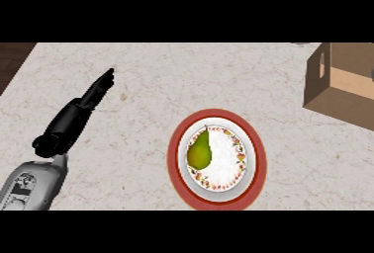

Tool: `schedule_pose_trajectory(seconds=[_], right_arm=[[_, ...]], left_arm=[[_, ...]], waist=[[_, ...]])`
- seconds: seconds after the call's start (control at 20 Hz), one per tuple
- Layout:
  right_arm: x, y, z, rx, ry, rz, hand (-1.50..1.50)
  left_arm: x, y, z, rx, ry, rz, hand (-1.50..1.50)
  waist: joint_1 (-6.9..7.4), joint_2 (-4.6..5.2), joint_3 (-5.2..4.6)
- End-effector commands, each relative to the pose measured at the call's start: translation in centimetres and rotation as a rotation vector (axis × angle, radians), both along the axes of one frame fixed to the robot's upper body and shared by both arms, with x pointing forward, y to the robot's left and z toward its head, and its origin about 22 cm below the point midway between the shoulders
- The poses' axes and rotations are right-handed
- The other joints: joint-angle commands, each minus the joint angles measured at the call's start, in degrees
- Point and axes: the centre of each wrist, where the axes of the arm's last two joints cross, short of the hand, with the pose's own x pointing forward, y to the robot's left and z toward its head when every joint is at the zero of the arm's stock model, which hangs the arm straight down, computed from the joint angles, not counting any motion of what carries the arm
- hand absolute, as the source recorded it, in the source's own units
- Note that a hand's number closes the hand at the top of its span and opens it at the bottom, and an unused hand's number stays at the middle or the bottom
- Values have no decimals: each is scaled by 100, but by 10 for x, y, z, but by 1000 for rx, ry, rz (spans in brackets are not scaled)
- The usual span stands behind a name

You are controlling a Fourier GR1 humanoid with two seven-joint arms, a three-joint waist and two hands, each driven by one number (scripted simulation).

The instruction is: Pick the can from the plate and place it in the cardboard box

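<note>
Flanking the plate [174, 153]: left robot hand [76, 116] (fingers straight, together), edge-cropped cardboard box [343, 91].

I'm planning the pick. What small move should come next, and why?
Probably swing the left hand rightward toward the green item on the plate: the hand is open, holds nothing and sits well left of it.

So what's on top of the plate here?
One green pear-shaped fruit lies on the left half of the red-rimmed plate; nothing else shows on it. The patch of plate under the fruit is covered.
</note>
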Motion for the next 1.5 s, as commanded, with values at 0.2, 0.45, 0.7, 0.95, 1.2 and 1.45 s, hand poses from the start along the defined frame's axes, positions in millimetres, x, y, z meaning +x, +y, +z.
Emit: schedule_pose_trajectory(seconds=[0.2,0.45,0.7,0.95,1.2,1.45], right_arm=[[6,-25,-29,-156,238,-14,150],[-1,-42,-20,-100,328,154,-150],[11,-33,-25,163,159,283,-150],[16,-33,-46,730,43,234,-150],[9,-47,-31,997,72,102,-150],[-9,-69,-22,1098,26,-2,-150]], left_arm=[[-3,-10,1,7,-26,-34,0],[0,-5,-5,1,3,4,0],[7,1,3,2,-5,1,0],[2,-1,1,0,-8,15,0],[3,-9,-2,0,-9,-3,0],[4,-8,5,-7,-24,0,0]], waist=[[170,58,11],[36,24,11],[3,27,21],[-41,-14,40],[-50,27,20],[63,98,41]])
